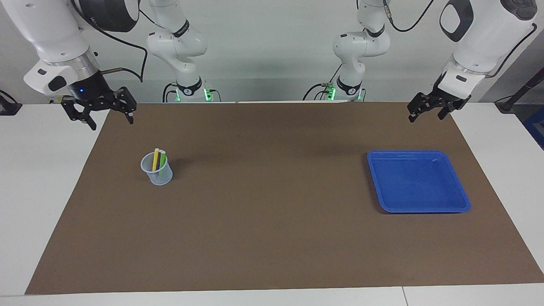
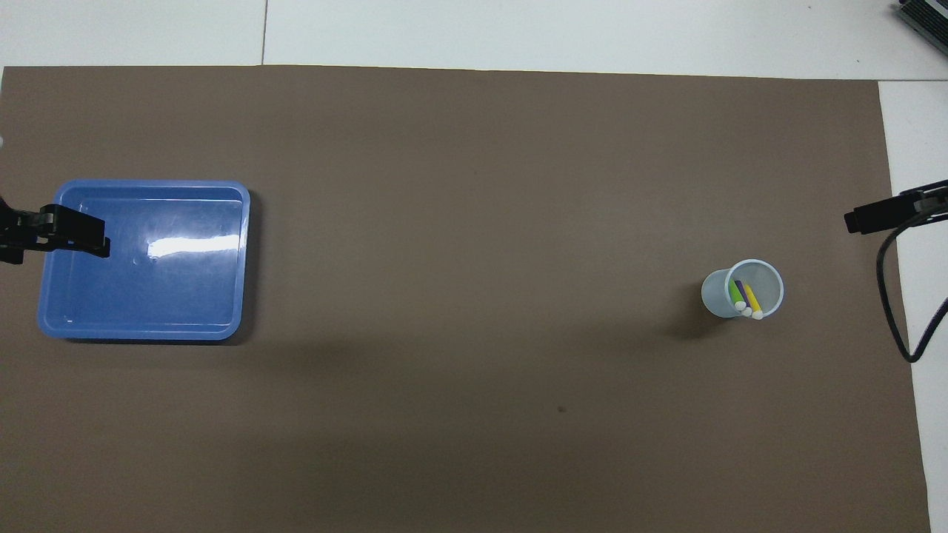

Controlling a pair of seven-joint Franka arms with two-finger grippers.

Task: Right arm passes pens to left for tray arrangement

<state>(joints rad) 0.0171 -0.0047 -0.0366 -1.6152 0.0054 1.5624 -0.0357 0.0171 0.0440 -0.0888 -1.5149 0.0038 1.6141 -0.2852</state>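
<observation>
Yellow, green, purple pens (image 1: 157,160) upright in cup (image 1: 157,170), tips up; right gripper (image 1: 100,111), left gripper (image 1: 429,109) both agape.

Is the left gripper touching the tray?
Apart. The facing view shows the left gripper raised in the air, with bare mat between it and the tray. In the overhead view it only overlaps the tray's left side.
</observation>
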